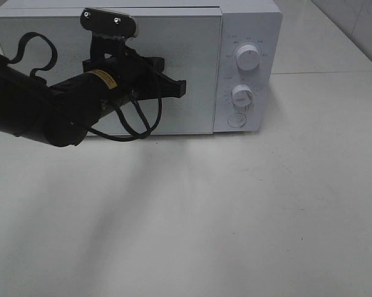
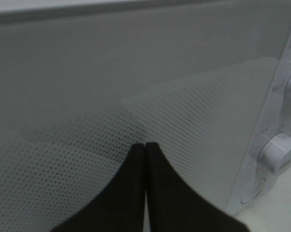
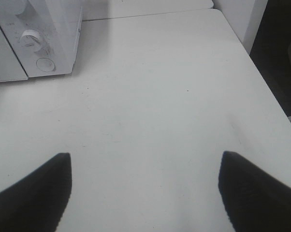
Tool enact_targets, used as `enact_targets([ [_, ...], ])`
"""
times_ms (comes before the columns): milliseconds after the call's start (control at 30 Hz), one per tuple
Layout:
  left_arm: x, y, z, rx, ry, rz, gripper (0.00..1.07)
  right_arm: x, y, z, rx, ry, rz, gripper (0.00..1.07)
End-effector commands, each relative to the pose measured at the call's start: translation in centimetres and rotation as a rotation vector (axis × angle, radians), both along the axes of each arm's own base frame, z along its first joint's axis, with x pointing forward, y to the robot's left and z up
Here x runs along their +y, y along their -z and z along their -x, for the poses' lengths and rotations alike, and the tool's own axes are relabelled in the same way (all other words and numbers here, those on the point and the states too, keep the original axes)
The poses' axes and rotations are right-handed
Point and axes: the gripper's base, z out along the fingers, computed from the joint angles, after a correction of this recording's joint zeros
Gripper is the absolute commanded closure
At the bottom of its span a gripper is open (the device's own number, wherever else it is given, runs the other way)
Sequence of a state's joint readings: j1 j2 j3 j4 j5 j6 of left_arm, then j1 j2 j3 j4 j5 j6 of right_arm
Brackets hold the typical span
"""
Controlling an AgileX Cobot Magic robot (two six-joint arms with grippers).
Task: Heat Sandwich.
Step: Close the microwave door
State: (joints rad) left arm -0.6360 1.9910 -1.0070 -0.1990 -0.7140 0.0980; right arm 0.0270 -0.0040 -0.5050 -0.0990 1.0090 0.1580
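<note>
The sandwich is out of view. A white microwave (image 1: 136,68) stands at the back of the table with its door shut. Its control panel has an upper knob (image 1: 248,57), a lower knob (image 1: 242,94) and a round button (image 1: 236,119). My left gripper (image 1: 180,88) is shut and empty, close in front of the door's right part, left of the panel. In the left wrist view the shut fingertips (image 2: 145,146) face the dotted door window (image 2: 184,121). My right gripper (image 3: 145,166) is open and empty above the bare table, off the exterior view.
The white table (image 1: 235,204) runs from the microwave to the front. In the right wrist view the table's far right edge (image 3: 261,72) drops off to a dark floor. The microwave's panel corner (image 3: 39,43) shows there too.
</note>
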Motion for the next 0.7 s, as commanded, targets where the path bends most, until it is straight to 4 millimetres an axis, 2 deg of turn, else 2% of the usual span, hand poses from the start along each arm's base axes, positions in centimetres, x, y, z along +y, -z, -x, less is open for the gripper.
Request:
enact_targets([
  [33, 0.0, -1.3, -2.1, -0.045, -0.087, 0.075, 1.07, 0.0, 0.0, 0.3, -0.036, 0.003, 0.006, 0.31],
  [133, -0.4, -1.4, -2.7, -0.035, -0.095, 0.081, 1.07, 0.0, 0.0, 0.3, -0.036, 0.003, 0.006, 0.31],
  [300, -0.9, -1.6, -2.3, -0.035, -0.073, 0.078, 1.07, 0.0, 0.0, 0.3, -0.036, 0.003, 0.006, 0.31],
  [600, -3.2, -2.0, -0.1, 0.067, 0.023, 0.022, 1.07, 0.0, 0.0, 0.3, -0.036, 0.003, 0.006, 0.31],
  [700, -3.7, -2.4, 1.1, 0.159, 0.071, -0.02, 1.07, 0.0, 0.0, 0.3, -0.036, 0.003, 0.006, 0.31],
])
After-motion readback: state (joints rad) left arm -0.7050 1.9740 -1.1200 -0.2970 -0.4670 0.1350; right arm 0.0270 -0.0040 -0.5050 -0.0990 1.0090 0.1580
